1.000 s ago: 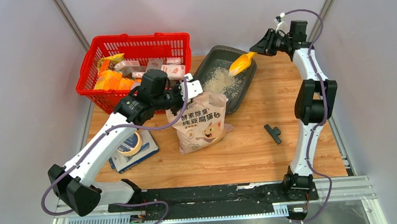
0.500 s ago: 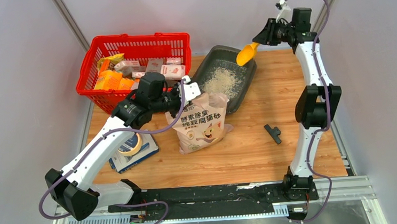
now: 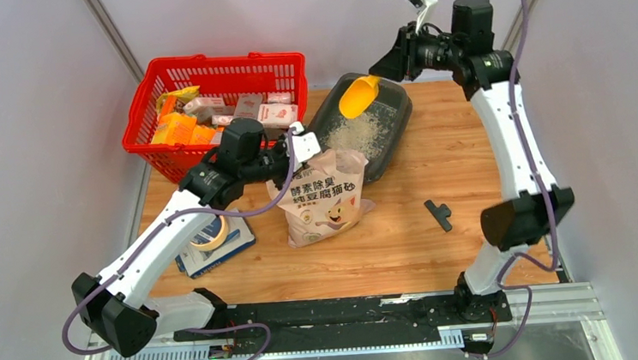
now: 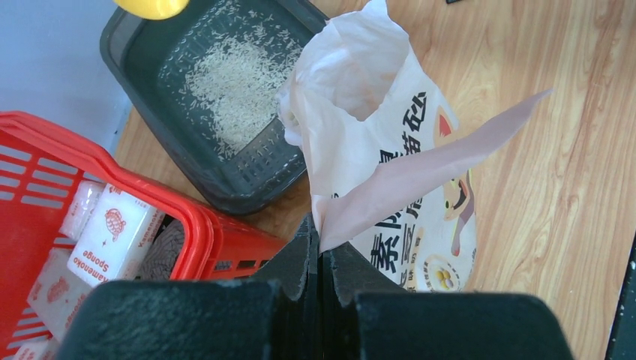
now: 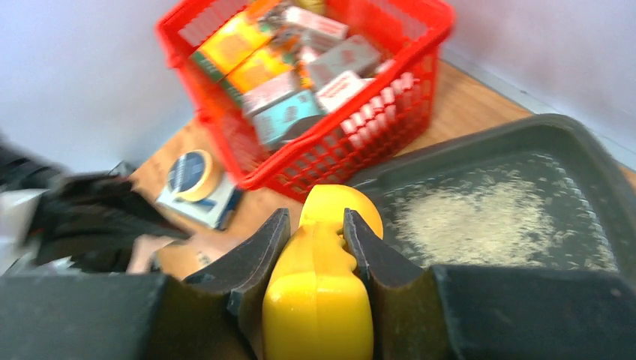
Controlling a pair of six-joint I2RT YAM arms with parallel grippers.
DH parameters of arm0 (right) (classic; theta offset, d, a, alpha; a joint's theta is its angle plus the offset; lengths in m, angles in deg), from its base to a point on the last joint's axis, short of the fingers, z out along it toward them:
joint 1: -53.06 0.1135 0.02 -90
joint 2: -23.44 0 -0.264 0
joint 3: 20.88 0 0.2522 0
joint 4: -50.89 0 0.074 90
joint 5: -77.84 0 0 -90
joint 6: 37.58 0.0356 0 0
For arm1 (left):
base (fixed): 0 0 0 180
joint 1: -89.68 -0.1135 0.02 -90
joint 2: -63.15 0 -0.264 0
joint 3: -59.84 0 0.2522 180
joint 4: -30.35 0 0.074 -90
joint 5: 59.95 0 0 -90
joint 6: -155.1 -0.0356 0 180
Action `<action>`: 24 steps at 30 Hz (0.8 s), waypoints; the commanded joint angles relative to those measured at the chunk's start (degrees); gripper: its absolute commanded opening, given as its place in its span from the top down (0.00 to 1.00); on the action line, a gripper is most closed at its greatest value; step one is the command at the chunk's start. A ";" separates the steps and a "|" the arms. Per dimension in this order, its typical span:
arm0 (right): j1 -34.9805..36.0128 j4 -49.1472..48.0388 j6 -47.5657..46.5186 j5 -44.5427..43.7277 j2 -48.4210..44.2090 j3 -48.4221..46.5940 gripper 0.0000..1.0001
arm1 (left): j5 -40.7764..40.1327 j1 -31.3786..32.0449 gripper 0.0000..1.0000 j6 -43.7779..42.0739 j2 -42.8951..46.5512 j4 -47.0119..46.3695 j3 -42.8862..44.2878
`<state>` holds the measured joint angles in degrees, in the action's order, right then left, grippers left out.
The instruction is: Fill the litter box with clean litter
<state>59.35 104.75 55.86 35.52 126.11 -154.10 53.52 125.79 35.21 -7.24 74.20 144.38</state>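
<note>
- basket (image 3: 229,60): far left corner of the worktop (image 3: 407,250), with packets (image 3: 245,107) inside.
- litter box (image 3: 388,140): at the far edge, just right of the basket; litter (image 3: 353,131) lies in it.
- scoop (image 3: 358,96): above the litter box's far end.
- bag (image 3: 324,198): mid-worktop, just in front of the litter box.
- tape roll (image 3: 208,232): on a flat box (image 3: 233,241), near the left edge.
- small tool (image 3: 439,213): right of the bag, well apart.

Robot test booth, plain grey walls (image 3: 27,125) (aluminium rail (image 3: 557,300))
</note>
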 commanded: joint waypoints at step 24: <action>24.47 9.30 2.27 -42.22 -10.39 23.65 1.00 | 3.52 -0.26 1.00 6.07 6.67 -3.01 -1.70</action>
<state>82.75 117.25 52.91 5.60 116.39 -131.91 54.98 125.66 39.10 -4.02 73.61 142.20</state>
